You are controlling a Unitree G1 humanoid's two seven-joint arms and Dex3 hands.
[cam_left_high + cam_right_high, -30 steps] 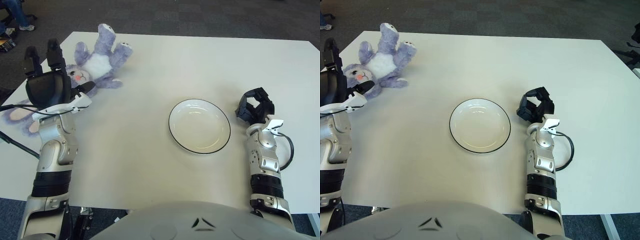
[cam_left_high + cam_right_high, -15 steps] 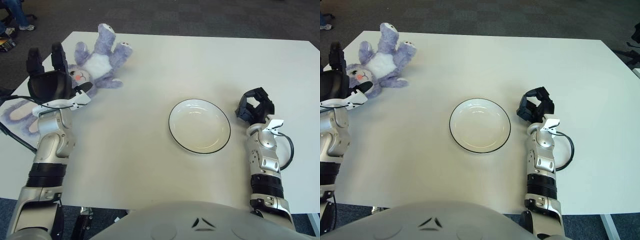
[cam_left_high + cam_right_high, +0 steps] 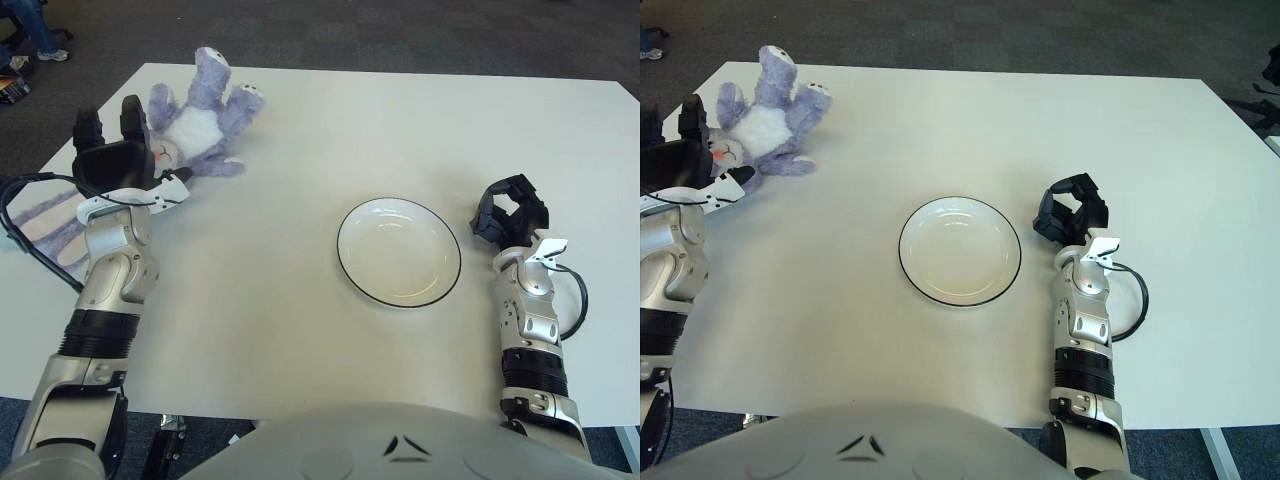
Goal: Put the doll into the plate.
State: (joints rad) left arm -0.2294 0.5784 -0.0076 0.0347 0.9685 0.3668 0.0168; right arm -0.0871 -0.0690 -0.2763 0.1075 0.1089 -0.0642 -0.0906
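A purple and white plush bunny doll (image 3: 200,122) lies on its back at the far left of the white table, legs pointing away from me. My left hand (image 3: 112,160) is over the doll's head with its fingers spread, holding nothing. The doll's long ears (image 3: 35,215) trail out behind my left forearm. A white plate (image 3: 398,251) with a dark rim sits empty at the table's middle right. My right hand (image 3: 510,212) rests on the table just right of the plate, fingers curled and empty.
A black cable (image 3: 572,290) loops beside my right forearm. The table's left edge (image 3: 60,130) runs close past the doll. Dark carpet lies beyond the table's far edge.
My left hand has moved forward and to the right, sinking lower over the doll's head. The doll, the plate and my right hand have not moved.
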